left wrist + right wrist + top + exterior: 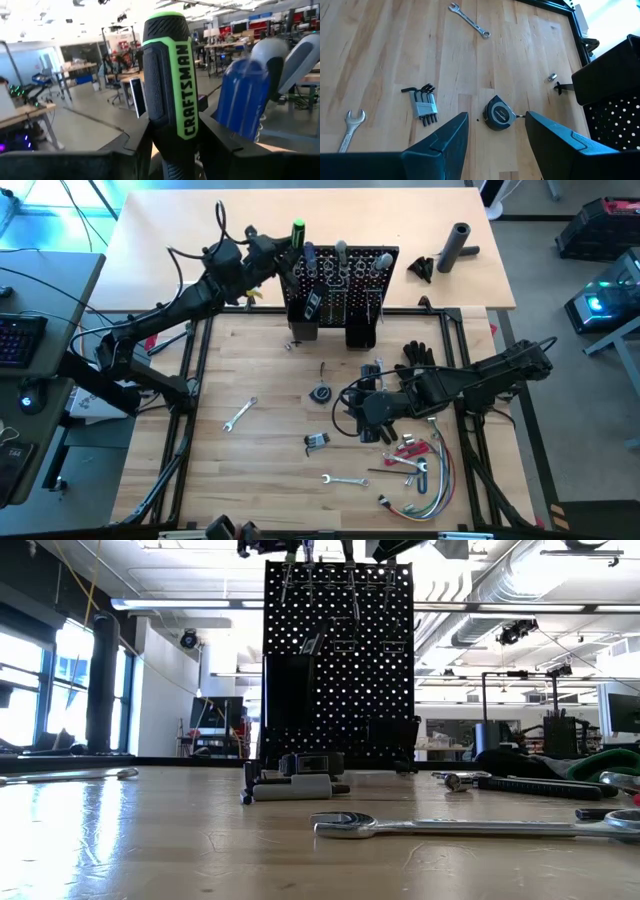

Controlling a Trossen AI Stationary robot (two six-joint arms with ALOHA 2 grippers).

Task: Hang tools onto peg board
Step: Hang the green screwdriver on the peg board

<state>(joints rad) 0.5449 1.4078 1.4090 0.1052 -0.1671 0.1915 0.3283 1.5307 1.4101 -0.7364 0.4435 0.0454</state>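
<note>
The desk (pixel 380 45) is showing pale, smooth wood with a slight sheen. The wrench (pixel 470 827) is reflecting as polished metal. The screwdriver (pixel 170 75) handle is presenting matt black-and-green moulding, probably rubberised plastic. The peg board (pixel 340 660) is appearing matt black.

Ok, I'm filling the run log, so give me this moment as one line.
left gripper: shut on green-handled screwdriver, at peg board top | right gripper: open, above tape measure | wrenches on table

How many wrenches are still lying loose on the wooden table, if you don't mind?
3: one wrench left of centre, another wrench near the front edge, a third on the red tool by the wires. More may hide in the clutter beside the wire bundle.
</note>
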